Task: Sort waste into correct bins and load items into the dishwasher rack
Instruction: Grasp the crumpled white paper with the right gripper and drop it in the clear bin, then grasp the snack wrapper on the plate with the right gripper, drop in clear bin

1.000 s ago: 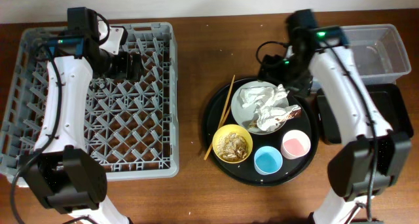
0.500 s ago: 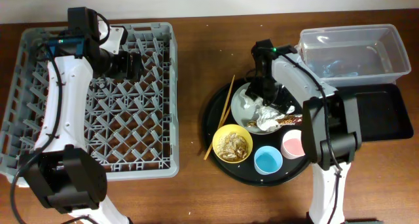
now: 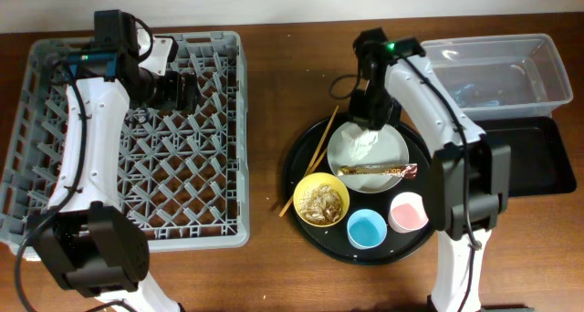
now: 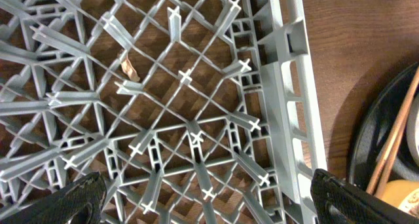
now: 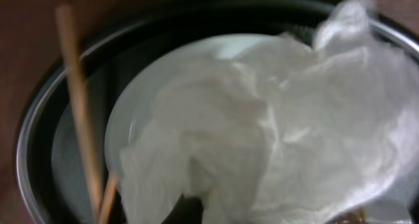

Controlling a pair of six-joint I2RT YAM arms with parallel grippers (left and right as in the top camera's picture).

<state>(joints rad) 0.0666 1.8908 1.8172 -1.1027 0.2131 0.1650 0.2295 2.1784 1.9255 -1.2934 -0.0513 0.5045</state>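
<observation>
My right gripper point(image 3: 372, 122) is shut on a crumpled white napkin point(image 3: 363, 144), held just above the far side of the pale plate point(image 3: 394, 151). In the right wrist view the napkin point(image 5: 275, 132) covers the fingers. A gold-brown wrapper point(image 3: 379, 171) lies across the plate. The yellow bowl point(image 3: 321, 202) holds tan scraps, and beside it stand the blue cup point(image 3: 368, 228) and the pink cup point(image 3: 408, 212). Chopsticks point(image 3: 315, 161) lean over the round tray's left rim. My left gripper point(image 3: 187, 91) hangs open over the grey dishwasher rack point(image 3: 233, 120), with nothing between its fingers point(image 4: 78, 198).
The clear tub point(image 3: 493, 75) stands at the far right with the shallow black tray point(image 3: 538, 157) in front of it. The plate, bowl and cups all sit on the round black tray point(image 3: 301, 148). A small tan scrap point(image 4: 131, 68) lies under the rack's lattice.
My right gripper came down on the plate, shut on the napkin and drew back toward the far rim with it. The wrapper now lies bare on the plate. The left arm stayed still.
</observation>
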